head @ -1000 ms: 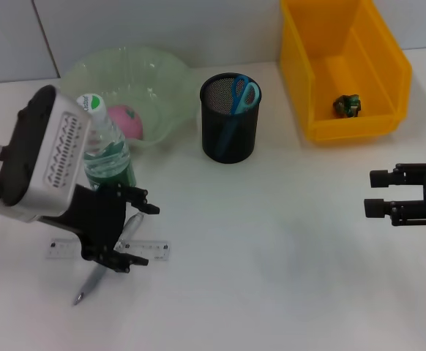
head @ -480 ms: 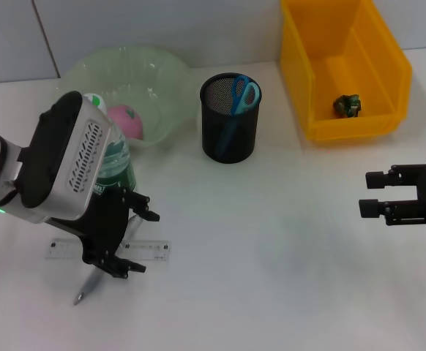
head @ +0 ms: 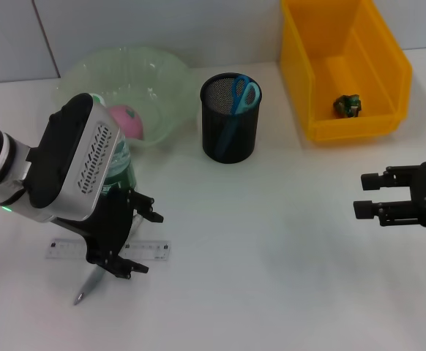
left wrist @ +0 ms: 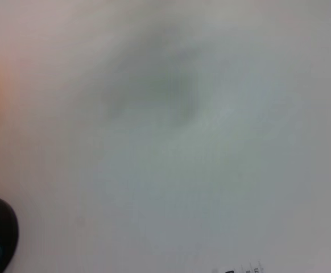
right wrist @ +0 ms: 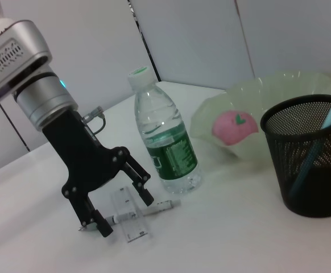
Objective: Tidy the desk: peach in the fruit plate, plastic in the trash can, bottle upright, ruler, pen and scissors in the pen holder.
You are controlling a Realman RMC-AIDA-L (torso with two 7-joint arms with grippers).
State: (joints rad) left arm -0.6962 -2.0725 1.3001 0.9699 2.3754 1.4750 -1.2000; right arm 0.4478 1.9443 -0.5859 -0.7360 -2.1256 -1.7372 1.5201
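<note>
My left gripper [head: 146,243] is open and hangs just above the clear ruler [head: 156,251] and the silver pen [head: 90,284], which lie crossed on the white table. The right wrist view shows the left gripper [right wrist: 125,211] with its jaws straddling the ruler [right wrist: 134,226] and the pen [right wrist: 161,205]. The water bottle [head: 119,167] stands upright behind my left arm. The pink peach [head: 129,121] lies in the green fruit plate [head: 162,73]. Blue scissors [head: 243,93] stand in the black mesh pen holder [head: 229,128]. My right gripper [head: 361,196] is open and empty at the right.
A yellow bin [head: 389,69] at the back right holds a crumpled piece of plastic [head: 347,104]. The left wrist view shows bare white table, with the ruler's edge [left wrist: 239,269] at the bottom.
My left gripper has stayed over the ruler and pen. My right gripper has drifted slightly to the left.
</note>
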